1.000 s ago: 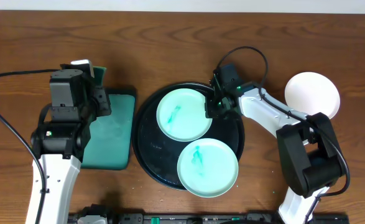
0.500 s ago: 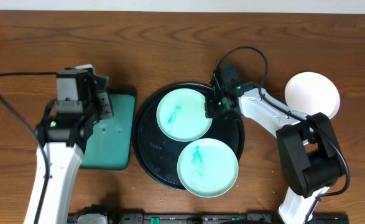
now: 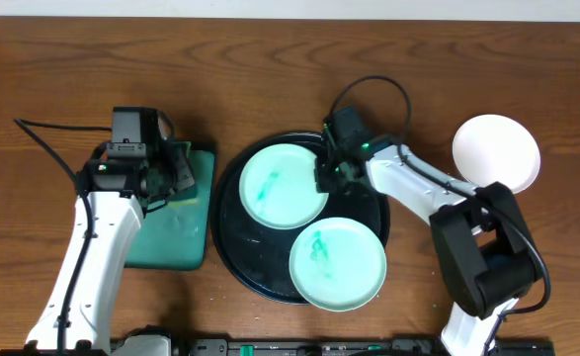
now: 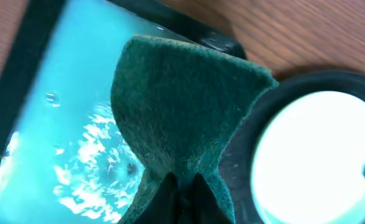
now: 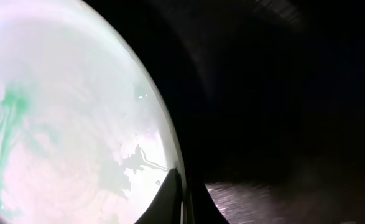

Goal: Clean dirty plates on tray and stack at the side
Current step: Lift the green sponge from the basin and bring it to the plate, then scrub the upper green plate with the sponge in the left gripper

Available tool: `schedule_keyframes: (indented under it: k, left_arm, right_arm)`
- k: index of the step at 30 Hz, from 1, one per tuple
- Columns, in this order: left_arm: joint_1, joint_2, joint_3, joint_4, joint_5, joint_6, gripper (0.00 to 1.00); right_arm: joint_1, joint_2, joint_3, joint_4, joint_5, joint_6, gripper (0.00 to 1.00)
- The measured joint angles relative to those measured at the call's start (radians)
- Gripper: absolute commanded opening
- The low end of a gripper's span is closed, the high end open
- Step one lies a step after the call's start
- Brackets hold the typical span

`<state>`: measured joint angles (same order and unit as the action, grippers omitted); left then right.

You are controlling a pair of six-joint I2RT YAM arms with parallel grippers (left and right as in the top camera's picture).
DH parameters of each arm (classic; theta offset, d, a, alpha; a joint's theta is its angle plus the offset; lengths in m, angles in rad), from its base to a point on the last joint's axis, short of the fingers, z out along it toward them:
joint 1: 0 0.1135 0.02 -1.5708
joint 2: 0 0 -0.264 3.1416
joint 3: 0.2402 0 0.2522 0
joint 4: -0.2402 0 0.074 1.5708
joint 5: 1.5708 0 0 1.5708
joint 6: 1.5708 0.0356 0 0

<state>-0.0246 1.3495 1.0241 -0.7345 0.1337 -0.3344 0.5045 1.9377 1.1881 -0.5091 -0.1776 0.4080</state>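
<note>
Left gripper (image 4: 182,190) pinches a sponge (image 4: 182,106), barely visible from overhead, above the teal tray (image 3: 171,237). Right gripper (image 5: 182,193), fingertips blurred, clamps the rear plate (image 3: 285,185) by its rim on the black tray (image 3: 232,227).

upper plate (image 5: 64,124): edge partly hidden by right gripper | tray (image 3: 235,232) rim: partly under lower plate (image 3: 339,265)

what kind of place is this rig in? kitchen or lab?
Probably a lab tabletop staged for dishwashing, not a kitchen: wooden table, smeared plates on a black tray, a sponge at a wet teal tray. No sink in view.
</note>
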Motion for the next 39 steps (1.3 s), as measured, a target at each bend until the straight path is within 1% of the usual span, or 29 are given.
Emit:
schedule_keyframes:
  k: [7, 11, 14, 16, 23, 26, 36, 39]
  left_arm:
    - [-0.116, 0.000, 0.000, 0.002, 0.030, -0.010, 0.07]
    - [-0.190, 0.004, 0.000, 0.014, 0.034, -0.010, 0.07]
    - [-0.228, 0.041, 0.000, 0.030, 0.030, -0.014, 0.07]
    - [-0.236, 0.086, 0.000, 0.040, 0.025, -0.020, 0.07]
    - [-0.245, 0.328, 0.000, 0.132, 0.025, -0.049, 0.07]
    - [-0.265, 0.390, 0.002, 0.166, 0.041, -0.059, 0.07]
    - [-0.328, 0.457, 0.032, 0.206, 0.045, -0.065, 0.07]
    - [-0.353, 0.464, 0.032, 0.249, 0.098, -0.060, 0.07]
  right_arm:
    - [0.092, 0.000, 0.000, 0.009, -0.010, 0.013, 0.01]
    - [0.109, 0.000, 0.000, 0.011, -0.013, 0.026, 0.02]
    - [0.110, 0.000, 0.000, 0.011, -0.015, 0.032, 0.01]
    - [0.110, 0.000, 0.000, 0.011, -0.015, 0.033, 0.02]
    - [0.110, 0.000, 0.000, 0.011, -0.016, 0.033, 0.01]
    - [0.110, 0.000, 0.000, 0.011, -0.016, 0.033, 0.01]
    - [0.106, 0.000, 0.000, -0.005, 0.008, 0.036, 0.01]
    - [0.101, 0.000, 0.000, -0.007, 0.008, 0.037, 0.02]
